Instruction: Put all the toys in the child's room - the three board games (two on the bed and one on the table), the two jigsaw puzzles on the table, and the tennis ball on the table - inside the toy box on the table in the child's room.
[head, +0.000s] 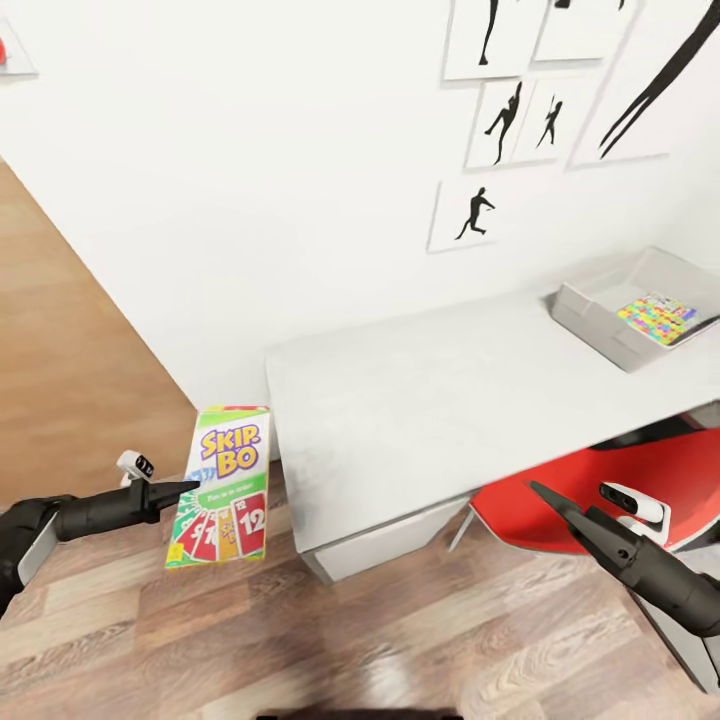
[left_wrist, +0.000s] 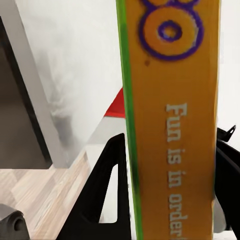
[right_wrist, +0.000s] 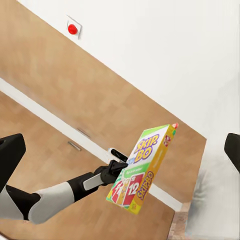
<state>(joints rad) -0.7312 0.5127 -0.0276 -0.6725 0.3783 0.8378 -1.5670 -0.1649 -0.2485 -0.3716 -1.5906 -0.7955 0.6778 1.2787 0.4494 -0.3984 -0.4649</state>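
My left gripper (head: 188, 490) is shut on the left edge of the yellow-green-red "Skip-Bo" board game (head: 224, 484), holding it upright above the wood floor just left of the table (head: 420, 400). In the left wrist view the box's orange side (left_wrist: 172, 125) stands between the black fingers (left_wrist: 105, 190). The toy box (head: 600, 305), a pale grey bin, sits at the table's far right end with a multicoloured jigsaw puzzle (head: 658, 318) lying inside. My right gripper (head: 540, 490) hangs open and empty in front of the table, its fingers (right_wrist: 10, 160) spread wide, looking at the held board game (right_wrist: 144, 170).
A red swivel chair (head: 620, 480) is tucked under the table beside my right arm. Black silhouette prints (head: 470, 215) hang on the white wall behind the table. A small red wall button (right_wrist: 73, 29) is mounted on the wall. Wood-plank floor (head: 330, 640) stretches in front.
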